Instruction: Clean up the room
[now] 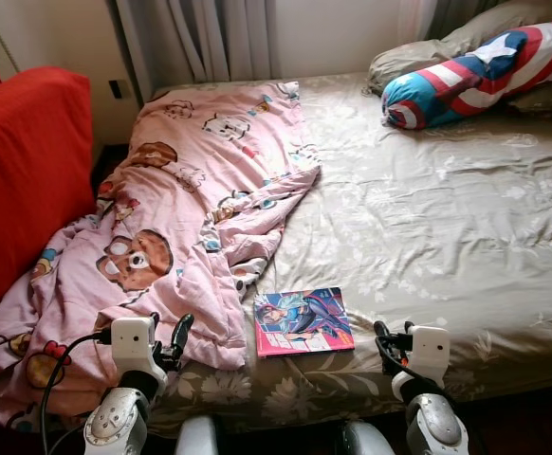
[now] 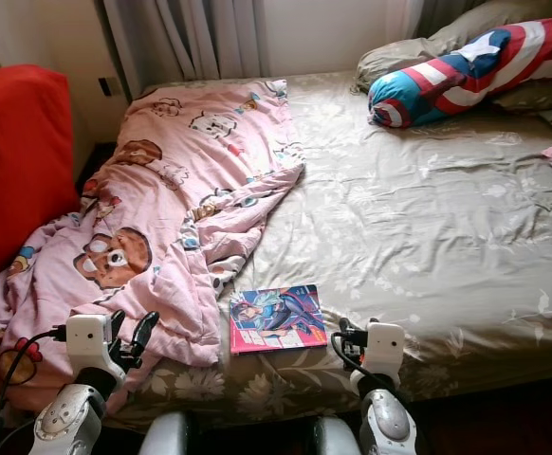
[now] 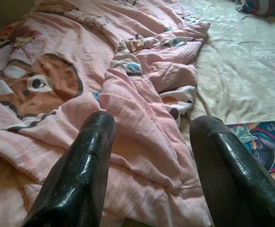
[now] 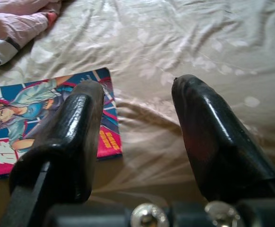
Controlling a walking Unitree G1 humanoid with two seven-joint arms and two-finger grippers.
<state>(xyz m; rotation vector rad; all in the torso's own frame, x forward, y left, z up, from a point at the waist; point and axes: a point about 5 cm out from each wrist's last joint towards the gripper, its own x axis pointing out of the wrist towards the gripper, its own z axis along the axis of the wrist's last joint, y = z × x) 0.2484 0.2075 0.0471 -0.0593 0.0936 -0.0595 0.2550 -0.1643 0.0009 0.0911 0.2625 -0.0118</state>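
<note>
Pink-edged comic book (image 1: 303, 321) flat beside rumpled pink blanket (image 1: 172, 227).

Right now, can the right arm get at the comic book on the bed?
Probably yes: the comic book lies flat near the bed's front edge, just beside the open right pincer, with nothing between them.

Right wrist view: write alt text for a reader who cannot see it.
The right end effector, its two black fingers open, hovers over a beige floral bedsheet. A colourful comic book lies flat on the sheet beside one finger, and a corner of the pink blanket shows beyond it.
</note>
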